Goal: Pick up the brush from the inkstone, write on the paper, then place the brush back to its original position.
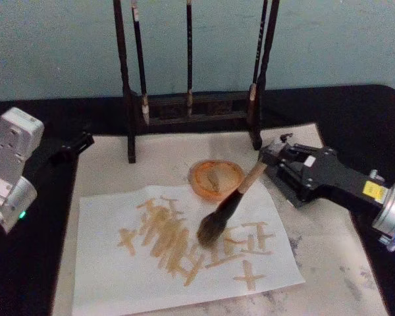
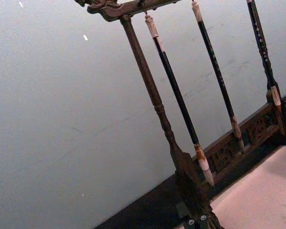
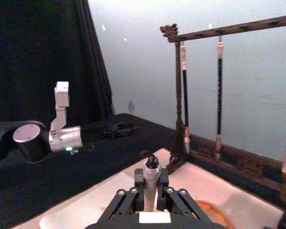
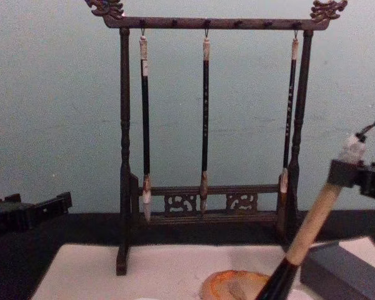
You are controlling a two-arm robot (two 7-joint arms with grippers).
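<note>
Right tool, centre right, clamped on brush. Bristles touch paper mid-frame. Left tool parked far left, state unclear.

the brush rests tip-down on the paper, before the inkstone and rack.

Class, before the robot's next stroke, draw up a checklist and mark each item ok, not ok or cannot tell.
1. Large tan-handled, dark-bristled brush held in right gripper, jaws shut: ok.
2. Bristles over the white, stroke-marked paper sheet: ok.
3. Bristles touching it: cannot tell.
4. Round orange inkstone unobstructed for return: ok.
5. Left gripper parked off the paper: ok.
</note>
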